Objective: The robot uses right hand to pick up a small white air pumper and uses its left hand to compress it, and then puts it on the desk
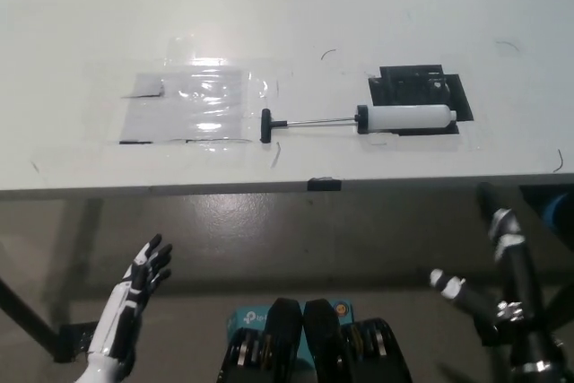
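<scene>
The white air pumper [405,119] lies on my pale desk [287,15], rod extended, partly over a black patch [417,84]. My left hand [134,298] and right hand [502,275] hang below the edge, fingers spread, holding nothing.

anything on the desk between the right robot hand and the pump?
Nothing visible. The air pumper lies flat on the desk, handle extended to the left, with bare surface between it and the near edge. The right robot hand is below the desk edge, open. The left robot hand rests low, also open.
</scene>
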